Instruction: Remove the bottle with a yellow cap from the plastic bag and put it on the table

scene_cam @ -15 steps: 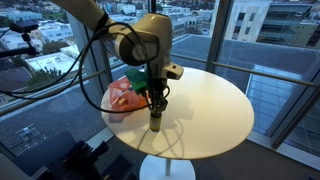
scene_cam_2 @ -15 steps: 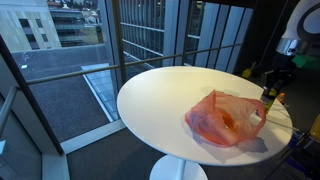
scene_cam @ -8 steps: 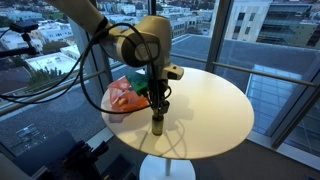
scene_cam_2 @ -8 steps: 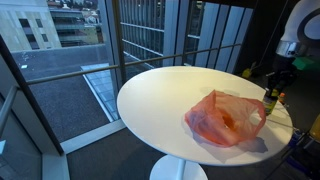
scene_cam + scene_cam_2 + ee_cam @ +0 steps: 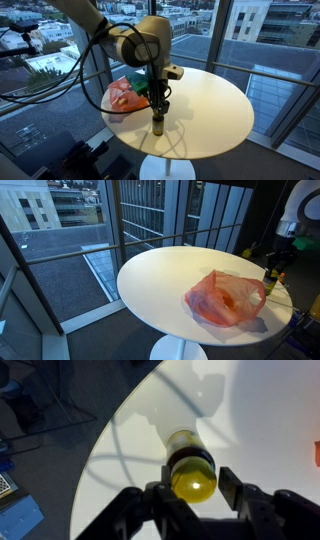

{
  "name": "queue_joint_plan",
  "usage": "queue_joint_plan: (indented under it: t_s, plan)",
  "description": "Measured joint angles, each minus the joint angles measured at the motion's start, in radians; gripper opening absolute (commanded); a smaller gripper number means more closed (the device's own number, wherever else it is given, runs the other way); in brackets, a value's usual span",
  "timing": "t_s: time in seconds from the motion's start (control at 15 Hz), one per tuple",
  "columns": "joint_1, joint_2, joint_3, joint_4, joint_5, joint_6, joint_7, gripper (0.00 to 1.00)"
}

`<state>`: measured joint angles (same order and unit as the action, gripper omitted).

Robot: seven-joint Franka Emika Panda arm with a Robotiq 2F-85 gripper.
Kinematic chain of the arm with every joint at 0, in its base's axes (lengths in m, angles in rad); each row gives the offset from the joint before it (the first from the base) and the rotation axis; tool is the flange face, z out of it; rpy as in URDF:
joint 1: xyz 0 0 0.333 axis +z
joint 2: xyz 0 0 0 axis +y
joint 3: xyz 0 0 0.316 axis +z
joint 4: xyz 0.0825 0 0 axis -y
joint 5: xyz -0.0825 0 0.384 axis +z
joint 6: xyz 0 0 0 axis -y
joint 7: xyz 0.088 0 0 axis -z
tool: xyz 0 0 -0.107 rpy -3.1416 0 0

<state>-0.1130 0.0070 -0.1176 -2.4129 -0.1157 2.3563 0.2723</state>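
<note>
Change: hardly anything has moved since half a second ago. The arm, bottle and bag sit at the same spots as before in each exterior view.
Bottle: a small bottle [image 5: 157, 122] stands upright on the round white table [image 5: 215, 100], out of the bag. In this exterior view it is low and centre in the frame, near the table's front edge. In an exterior view from the opposite side [image 5: 272, 279] it is at the far right, close to the table's rim.
Cap: the wrist view looks straight down on the yellow cap [image 5: 193, 478], just below the frame's centre. Shadows stretch across the table top [image 5: 250, 420].
Gripper: the gripper [image 5: 157, 103] hangs directly over the bottle, pointing down. In the wrist view its fingers [image 5: 232, 485] are spread, one on each side of the cap. A narrow gap shows on the right side, so it does not seem to be squeezing the bottle.
Bag: an orange-red plastic bag [image 5: 124, 94] lies crumpled on the table to the left of the bottle, partly behind the arm. In an exterior view [image 5: 225, 298] it sits right of centre, just beside the bottle, and looks translucent.
Arm: the white arm [image 5: 120, 35] enters from the upper left, with dark cables looping beside it.
Setting: tall windows [image 5: 150, 210] surround the table, with city buildings outside.
</note>
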Motion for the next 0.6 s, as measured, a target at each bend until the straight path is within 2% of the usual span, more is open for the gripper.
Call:
queue_joint_plan:
  t_s: [0.07, 0.13, 0.33, 0.4, 0.6]
  plan:
    - [0.000, 0.000, 0.000, 0.000, 0.000, 0.000, 0.000, 0.66]
    - [0.001, 0.000, 0.000, 0.000, 0.000, 0.000, 0.000, 0.72]
    - [0.002, -0.001, 0.002, 0.000, 0.000, 0.000, 0.000, 0.97]
    - [0.003, -0.002, 0.003, 0.000, 0.000, 0.000, -0.001, 1.00]
    - [0.008, -0.013, 0.007, -0.001, 0.000, -0.001, -0.003, 1.00]
